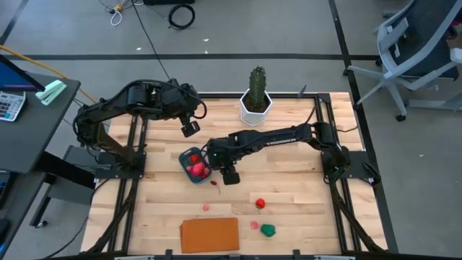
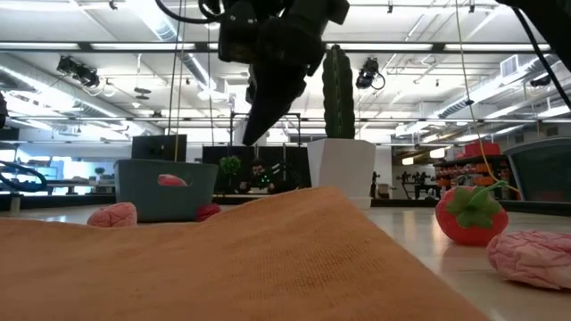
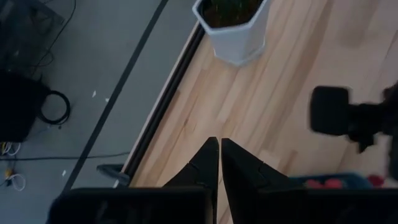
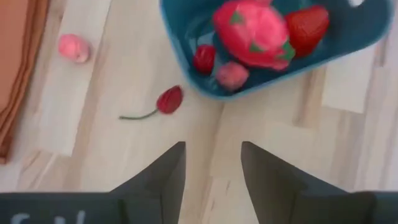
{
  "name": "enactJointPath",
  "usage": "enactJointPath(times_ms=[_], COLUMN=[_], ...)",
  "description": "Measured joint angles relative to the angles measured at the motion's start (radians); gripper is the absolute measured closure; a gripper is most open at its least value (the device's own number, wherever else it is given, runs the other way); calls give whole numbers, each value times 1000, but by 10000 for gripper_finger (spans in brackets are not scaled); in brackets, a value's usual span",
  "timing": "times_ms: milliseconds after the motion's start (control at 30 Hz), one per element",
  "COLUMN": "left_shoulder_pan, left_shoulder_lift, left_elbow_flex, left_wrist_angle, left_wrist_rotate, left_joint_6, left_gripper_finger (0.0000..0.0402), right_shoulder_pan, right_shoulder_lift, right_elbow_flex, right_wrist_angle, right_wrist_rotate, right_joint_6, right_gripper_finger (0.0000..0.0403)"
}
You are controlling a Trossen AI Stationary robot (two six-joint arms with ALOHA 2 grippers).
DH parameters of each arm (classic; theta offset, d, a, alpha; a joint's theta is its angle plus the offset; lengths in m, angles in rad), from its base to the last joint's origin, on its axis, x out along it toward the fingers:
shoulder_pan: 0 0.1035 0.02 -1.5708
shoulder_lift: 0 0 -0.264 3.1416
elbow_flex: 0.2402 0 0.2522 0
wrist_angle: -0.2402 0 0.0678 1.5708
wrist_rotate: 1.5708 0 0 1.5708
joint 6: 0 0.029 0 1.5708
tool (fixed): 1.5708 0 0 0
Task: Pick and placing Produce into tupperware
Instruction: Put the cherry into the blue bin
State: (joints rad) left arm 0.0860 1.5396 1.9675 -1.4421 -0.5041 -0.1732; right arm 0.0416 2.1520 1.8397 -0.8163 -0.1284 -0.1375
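Nearest the table's front edge, a folded orange cloth [image 1: 209,235] is seen at about 6 o'clock from the table's middle. Just beyond it, at roughly 5 o'clock, lie a green toy vegetable [image 1: 268,230], a small pink piece [image 1: 254,225] touching or nearly touching it, and a red strawberry [image 1: 260,204] with a green cap. A second small pink piece [image 1: 206,207] rests near 6 o'clock, and a red cherry [image 4: 170,99] with a thin stem is found just outside the tupperware's wall.

The tupperware [image 1: 185,158], a teal-blue rectangular container with rounded corners, sits close to the table's centre, slightly toward 9 o'clock. Inside it are held a large pink fruit [image 4: 252,31] with green flecks, a red strawberry-like piece [image 4: 307,28], a small dark red piece [image 4: 203,58] and a small pink lump [image 4: 231,74].

The right gripper [image 4: 211,165] is poised beside the container with its fingers parted and nothing between them. The left gripper [image 3: 219,162] is held above the table toward 11 o'clock, fingers pressed together and empty. A cactus [image 1: 257,85] in a white pot stands at 12 o'clock.
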Motion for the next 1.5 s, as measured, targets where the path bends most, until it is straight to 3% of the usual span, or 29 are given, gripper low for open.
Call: enactJointPath(times_ms=[133, 367, 600, 833, 1500], left_shoulder_pan=[-1, -1, -5, -5, -4], left_shoulder_lift=[0, -1, -1, -1, -1], left_elbow_flex=[0, 0, 0, 0, 0], left_wrist_angle=[-53, -70, -68, -68, -66], left_wrist_rotate=[1, 1, 1, 0, 0], left_joint_6=[-11, -52, -83, -73, -69], left_gripper_finger=[371, 359, 367, 371, 370], right_shoulder_pan=[48, 91, 100, 91, 137], right_shoulder_lift=[14, 21, 24, 26, 14], right_elbow_flex=[-65, -170, -252, -363, -364], right_wrist_angle=[124, 301, 431, 592, 646], right_wrist_rotate=[-52, 68, 164, 153, 90], right_joint_6=[40, 179, 220, 277, 345], right_gripper_finger=[240, 240, 241, 241, 241])
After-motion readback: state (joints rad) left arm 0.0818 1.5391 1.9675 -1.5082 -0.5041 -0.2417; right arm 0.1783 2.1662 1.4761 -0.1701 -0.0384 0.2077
